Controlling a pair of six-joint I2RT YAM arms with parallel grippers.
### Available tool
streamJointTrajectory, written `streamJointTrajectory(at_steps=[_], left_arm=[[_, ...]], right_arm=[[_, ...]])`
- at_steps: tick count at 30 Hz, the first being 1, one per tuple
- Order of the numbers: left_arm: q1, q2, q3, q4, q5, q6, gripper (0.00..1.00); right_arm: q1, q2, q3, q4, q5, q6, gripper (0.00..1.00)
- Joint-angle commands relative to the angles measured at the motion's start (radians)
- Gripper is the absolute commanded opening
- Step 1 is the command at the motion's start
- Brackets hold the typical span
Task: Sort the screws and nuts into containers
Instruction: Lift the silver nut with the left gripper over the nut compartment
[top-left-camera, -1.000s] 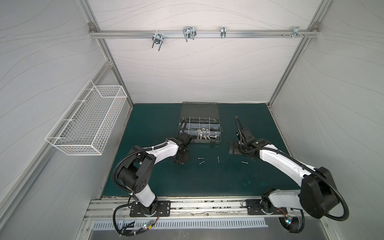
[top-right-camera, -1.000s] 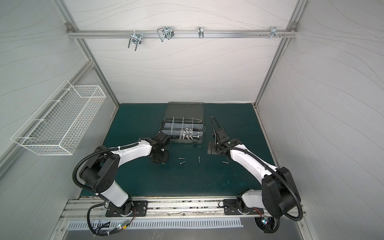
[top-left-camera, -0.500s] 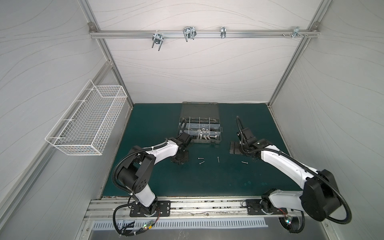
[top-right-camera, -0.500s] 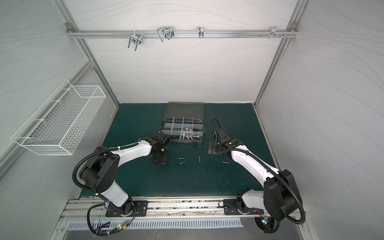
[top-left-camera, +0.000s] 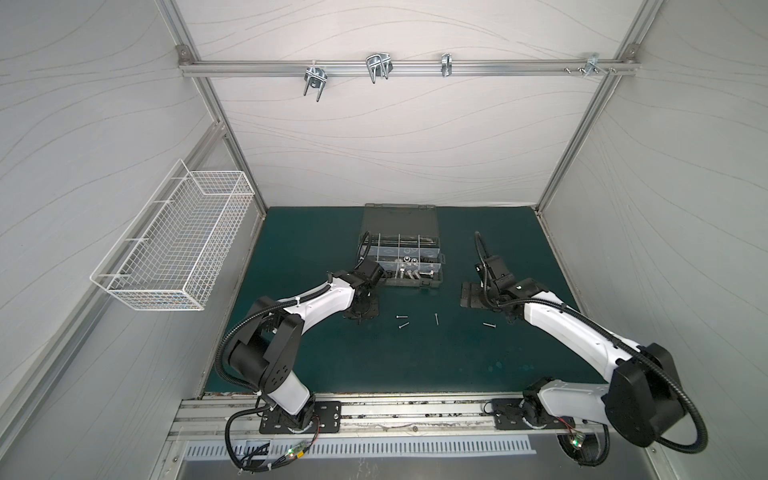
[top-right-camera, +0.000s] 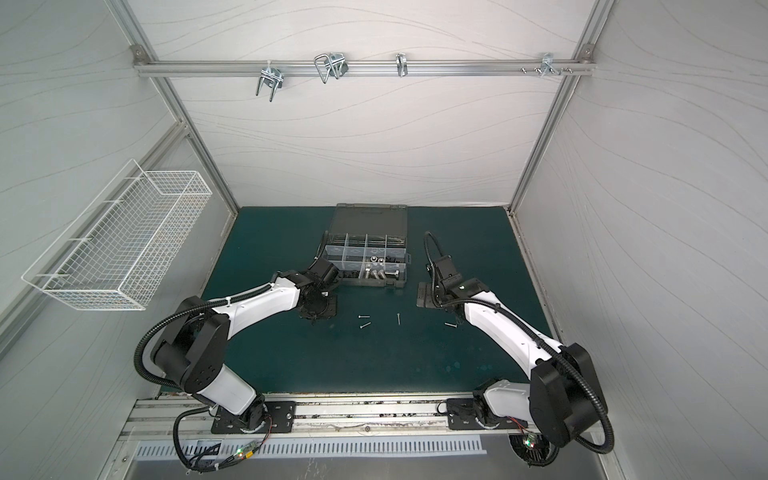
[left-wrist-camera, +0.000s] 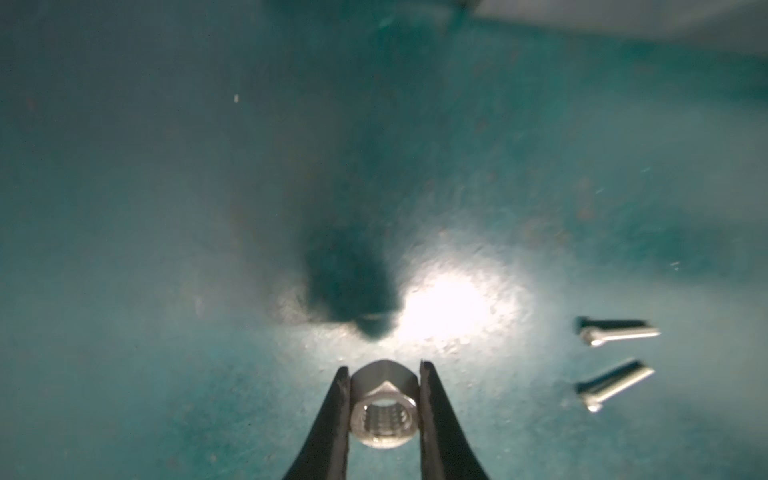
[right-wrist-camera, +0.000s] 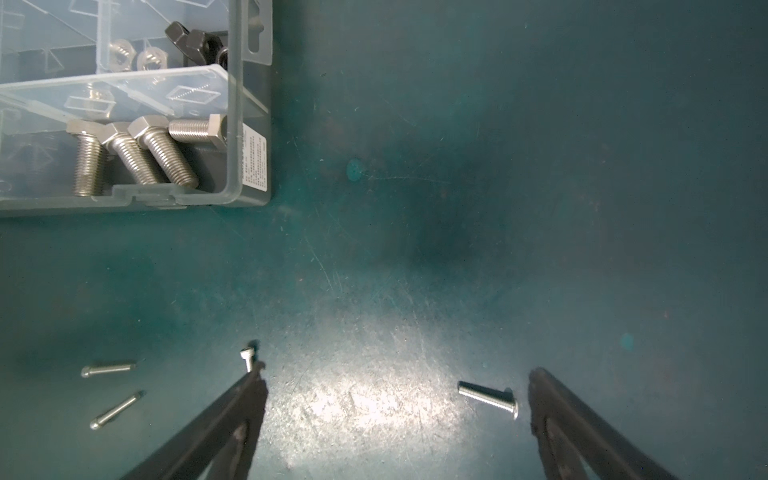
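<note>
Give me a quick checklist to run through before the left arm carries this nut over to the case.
1. Nut gripped: ok. The left gripper is shut on the silver hex nut, with its fingers on two opposite sides.
2. Nut lifted off the mat: cannot tell.
3. Organizer case open: ok, the lid is folded back.
4. Target compartment: ok. Other silver nuts lie together in one compartment.
5. Right gripper out of the way: ok. It is open, well above the mat, beside the case and not above it.
</note>
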Motion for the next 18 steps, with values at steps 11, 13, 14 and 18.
streamJointTrajectory(at_steps=[11, 13, 14, 18], left_arm=[[-0.038, 0.004, 0.13, 0.097, -0.004, -0.034, 0.16], [-0.044, 0.015, 0.156, 0.104, 0.001, -0.029, 0.16], [-0.048, 0.021, 0.17, 0.11, 0.003, -0.026, 0.16], [-0.054, 0.05, 0.237, 0.122, 0.008, -0.017, 0.16]], right_arm=[[-0.008, -0.051, -0.015, -0.031, 0.042, 0.004, 0.99], [-0.008, -0.065, -0.02, -0.032, 0.048, 0.002, 0.99], [-0.007, -0.073, -0.025, -0.032, 0.051, 0.002, 0.99], [-0.012, -0.096, -0.041, -0.028, 0.051, 0.006, 0.99]])
